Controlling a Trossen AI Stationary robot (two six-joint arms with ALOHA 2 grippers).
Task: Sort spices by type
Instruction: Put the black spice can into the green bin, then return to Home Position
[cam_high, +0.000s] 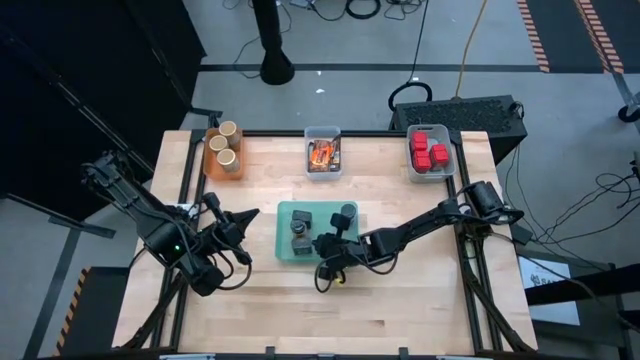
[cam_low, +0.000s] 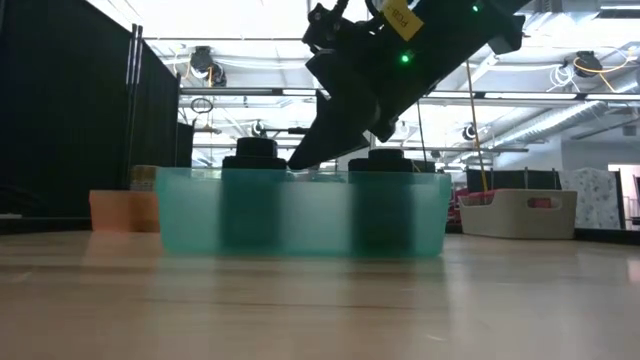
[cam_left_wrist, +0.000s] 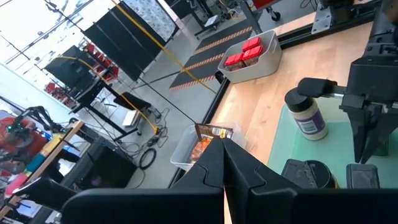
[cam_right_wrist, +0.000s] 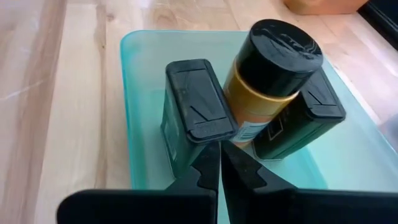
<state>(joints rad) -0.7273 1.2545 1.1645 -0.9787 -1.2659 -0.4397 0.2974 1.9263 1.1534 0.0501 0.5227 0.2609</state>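
- Pale butcher-block wooden tabletop (cam_high: 400, 310) with a visible grain, in a workshop-type room with cables on the grey floor.
- Along the far edge sat three small bins: an orange one with tan round jars (cam_high: 224, 144), a clear one with orange-red printed flat packets (cam_high: 322, 155), and a whitish one with glossy red cubes (cam_high: 429, 150).
- Mid-table was the translucent teal plastic tray (cam_high: 284, 240) holding the dark stuff: two squarish dark grey blocks with flip lids (cam_right_wrist: 189, 106) and a round amber jar with a black cap (cam_right_wrist: 273, 68).
- High view showed a black-capped jar (cam_high: 346, 213) by the tray's right edge; left wrist view showed it as a pale jar with a label.
- Low view only gave frosted tray wall with dark blurs behind it.
- Right gripper (cam_right_wrist: 219, 163) was pinched fully together, holding nothing, tips just beside the nearer block.
- Left gripper (cam_left_wrist: 224, 163) was closed too, empty, parked left of the tray.
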